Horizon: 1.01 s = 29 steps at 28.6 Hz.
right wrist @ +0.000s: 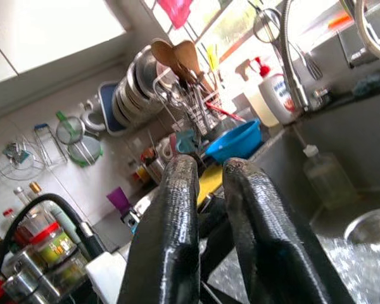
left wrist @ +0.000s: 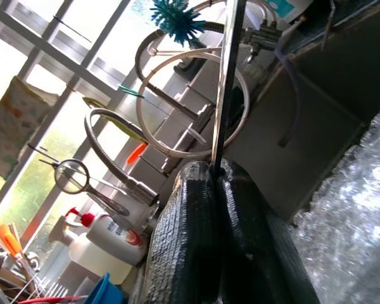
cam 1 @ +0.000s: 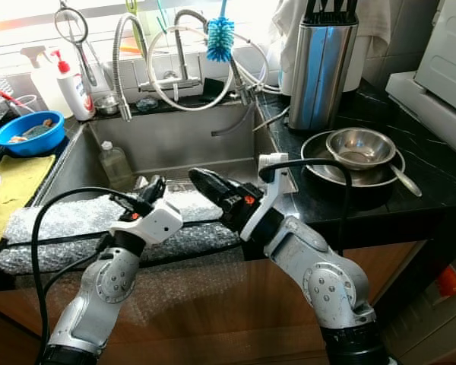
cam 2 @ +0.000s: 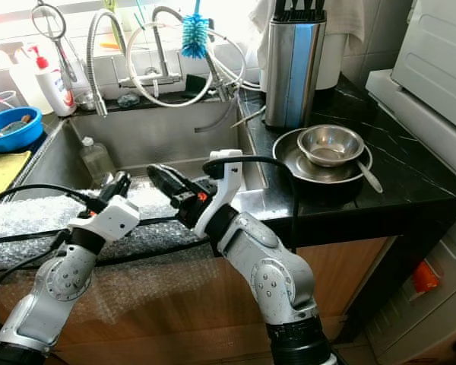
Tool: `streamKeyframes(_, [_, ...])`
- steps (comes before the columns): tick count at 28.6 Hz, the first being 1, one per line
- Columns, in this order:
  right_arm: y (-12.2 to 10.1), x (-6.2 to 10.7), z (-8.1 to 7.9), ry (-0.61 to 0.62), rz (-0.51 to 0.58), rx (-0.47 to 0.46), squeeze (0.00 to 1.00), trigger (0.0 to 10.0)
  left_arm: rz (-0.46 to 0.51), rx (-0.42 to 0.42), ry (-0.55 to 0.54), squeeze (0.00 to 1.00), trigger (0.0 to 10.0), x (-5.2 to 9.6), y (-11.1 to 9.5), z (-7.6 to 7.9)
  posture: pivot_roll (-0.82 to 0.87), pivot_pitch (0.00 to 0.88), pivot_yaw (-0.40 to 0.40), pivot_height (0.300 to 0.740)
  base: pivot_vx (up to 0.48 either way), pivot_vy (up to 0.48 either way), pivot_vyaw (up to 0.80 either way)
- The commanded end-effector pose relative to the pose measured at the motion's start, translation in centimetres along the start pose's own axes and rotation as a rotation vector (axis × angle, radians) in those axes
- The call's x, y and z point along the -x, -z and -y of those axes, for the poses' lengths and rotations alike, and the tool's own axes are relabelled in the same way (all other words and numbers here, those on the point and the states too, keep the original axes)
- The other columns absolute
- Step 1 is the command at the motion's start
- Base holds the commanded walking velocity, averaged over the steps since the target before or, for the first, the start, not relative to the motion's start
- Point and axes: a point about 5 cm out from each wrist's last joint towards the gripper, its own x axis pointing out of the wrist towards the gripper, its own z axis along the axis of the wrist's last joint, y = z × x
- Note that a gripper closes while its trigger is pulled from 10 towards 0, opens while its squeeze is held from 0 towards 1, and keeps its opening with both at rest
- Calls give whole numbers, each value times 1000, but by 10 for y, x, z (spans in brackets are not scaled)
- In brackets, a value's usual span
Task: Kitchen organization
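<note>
Hovering side by side over the sink's front edge: left gripper (cam 1: 153, 188) with its two black fingers (left wrist: 196, 240) pressed flat together, shut on a thin metal utensil running up between the tips in the left wrist view; right gripper (cam 1: 201, 181) just beside it, fingers (right wrist: 177, 221) parted only by a narrow slit, nothing held between them. Directly beneath both, spread along the front rim — a sheet of bubble wrap (cam 1: 68, 220), crossed by a black cable. Just beyond the tips, down in the steel sink (cam 1: 175, 141), a clear plastic bottle (cam 1: 115, 163) standing upright near the left gripper's side. Farther past the basin, a coiled spring faucet (cam 1: 178, 72) with a blue bottle brush (cam 1: 220, 38) poking up behind it. Off past the left gripper: a yellow cloth (cam 1: 15, 182) on the counter, a blue bowl (cam 1: 29, 133) beyond that, then a white bottle with a red cap (cam 1: 74, 87). Off past the right gripper, on the black counter (cam 1: 410, 152): a small steel bowl (cam 1: 360, 147) nested in a wider steel pan (cam 1: 319, 163), a spoon handle (cam 1: 406, 181) sticking out, and behind them a tall steel knife block (cam 1: 321, 68).
</note>
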Motion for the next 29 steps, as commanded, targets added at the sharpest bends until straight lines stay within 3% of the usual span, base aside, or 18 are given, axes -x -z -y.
streamKeyframes(1, [-9,-2,-8,-40,45,19,1000,10000,-14,-18,-30,0,0,-3,5,-9,-80,0,89,740,0,0,0])
streamKeyframes(12, [-15,-1,-5,-5,82,46,1000,10000,-14,-21,-50,0,0,-4,5,-10,-81,0,89,740,0,0,0])
streamKeyframes(13, [-23,2,-2,29,127,86,0,10000,-17,-20,-58,0,0,-4,5,-11,-81,0,87,740,0,0,0])
streamKeyframes(19, [-44,10,10,181,253,169,0,10000,-30,-7,-80,0,275,-4,7,-12,-82,0,86,740,0,0,0])
streamKeyframes(20, [-46,11,12,208,270,189,0,10000,-32,-3,-84,0,1765,-4,7,-12,-83,0,86,740,0,0,0])
streamKeyframes(21, [-46,11,12,208,270,189,0,10000,-32,-3,-84,0,1765,-4,7,-12,-83,0,86,740,0,0,0])
streamKeyframes(22, [-55,17,19,306,319,258,0,10000,-45,17,-103,0,8549,-4,8,-14,-85,0,86,740,0,0,0])
streamKeyframes(23, [-59,21,22,359,334,322,0,10000,-58,39,-123,0,9882,-4,10,-15,-85,0,87,740,0,0,0])
streamKeyframes(27, [-57,26,29,428,309,407,0,10000,-96,119,-180,0,10000,-4,14,-20,-88,0,88,740,0,0,0])
streamKeyframes(28, [-55,28,31,449,301,434,0,10000,-110,157,-204,0,10000,-5,15,-22,-87,0,87,740,0,0,0])
streamKeyframes(29, [-52,31,33,477,280,494,0,10000,-131,265,-265,0,10000,-6,17,-28,-85,0,87,740,0,0,0])
